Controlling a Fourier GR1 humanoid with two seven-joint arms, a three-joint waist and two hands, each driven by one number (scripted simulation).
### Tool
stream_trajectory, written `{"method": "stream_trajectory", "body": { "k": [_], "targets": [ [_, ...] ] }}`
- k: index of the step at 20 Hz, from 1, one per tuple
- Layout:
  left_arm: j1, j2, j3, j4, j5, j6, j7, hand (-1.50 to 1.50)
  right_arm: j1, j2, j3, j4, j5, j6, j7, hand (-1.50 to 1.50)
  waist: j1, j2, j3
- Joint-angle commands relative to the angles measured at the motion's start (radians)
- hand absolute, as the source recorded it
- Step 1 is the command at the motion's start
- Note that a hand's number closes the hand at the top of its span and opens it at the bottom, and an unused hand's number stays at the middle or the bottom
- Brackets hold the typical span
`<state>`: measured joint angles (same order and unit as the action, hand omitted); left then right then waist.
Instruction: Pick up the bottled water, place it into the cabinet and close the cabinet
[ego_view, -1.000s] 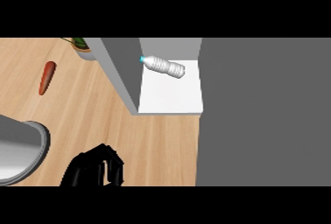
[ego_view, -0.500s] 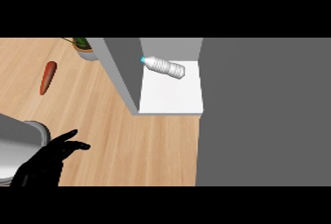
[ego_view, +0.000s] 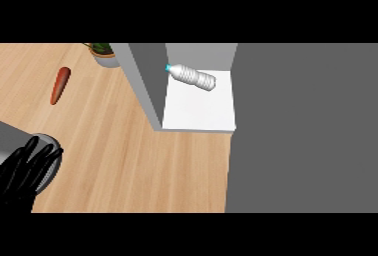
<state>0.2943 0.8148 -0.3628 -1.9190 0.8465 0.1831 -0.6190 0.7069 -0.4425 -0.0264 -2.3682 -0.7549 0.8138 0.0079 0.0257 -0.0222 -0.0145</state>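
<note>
Left hand (ego_view: 22, 175) sat low at the view's left edge, fingers (ego_view: 37, 155) roughly straight and side by side, holding nothing. Right hand was not in view. The bottled water (ego_view: 193, 78) was already inside the cabinet (ego_view: 145, 85), lying on its side on the white shelf floor (ego_view: 199, 112), blue cap aimed up-left toward the back corner. That put it well up and right of the fingertips, nowhere near contact. It lay rather than stood, so I'd guess it could roll, though the shelf looked flat. My read: the place step was done and only the closing was left, so an empty, open hand made sense for pushing a door flat-fingered. I couldn't tell which panel was the door. The upright grey wall lay between the fingers and the bottle, and the big dark grey panel (ego_view: 303, 125) was further right, past the shelf. A rounded grey shape (ego_view: 15, 135) touched or overlapped the fingers from above-left, forearm or other object, not clear. The carrot (ego_view: 59, 85) lay on the wooden counter (ego_view: 133, 165) well above the fingertips. The potted plant (ego_view: 103, 52) was beyond it, just left of the cabinet wall. Neither was in the likely path to the cabinet.
</note>
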Motion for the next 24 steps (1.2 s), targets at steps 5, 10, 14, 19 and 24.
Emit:
{"method": "stream_trajectory", "body": {
  "k": [5,10,14,19,24],
  "targets": [
    [0.077,0.057,0.061,-0.015,0.055,-0.073,-0.007,-1.50,-0.130,-0.058,0.074,-0.276,0.155,-0.065,0.134,1.50,0.021,-0.009,-0.010],
    [0.117,0.084,0.111,-0.015,0.084,-0.096,-0.018,-1.50,-0.229,-0.061,0.157,-0.242,0.178,-0.117,0.194,1.50,0.024,-0.016,-0.010],
    [0.157,0.113,0.137,-0.018,0.099,-0.138,-0.025,-1.50,-0.304,-0.042,0.235,-0.213,0.165,-0.206,0.243,1.50,0.035,-0.014,-0.010],
    [0.192,0.140,0.173,-0.003,0.112,-0.180,-0.036,-1.50,-0.411,-0.008,0.346,-0.159,0.186,-0.302,0.312,1.50,0.047,-0.015,-0.012],
    [0.205,0.171,0.222,0.001,0.130,-0.220,-0.045,-1.50,-0.557,0.059,0.447,-0.107,0.196,-0.415,0.371,1.50,0.056,-0.012,-0.010]
  ]
}}
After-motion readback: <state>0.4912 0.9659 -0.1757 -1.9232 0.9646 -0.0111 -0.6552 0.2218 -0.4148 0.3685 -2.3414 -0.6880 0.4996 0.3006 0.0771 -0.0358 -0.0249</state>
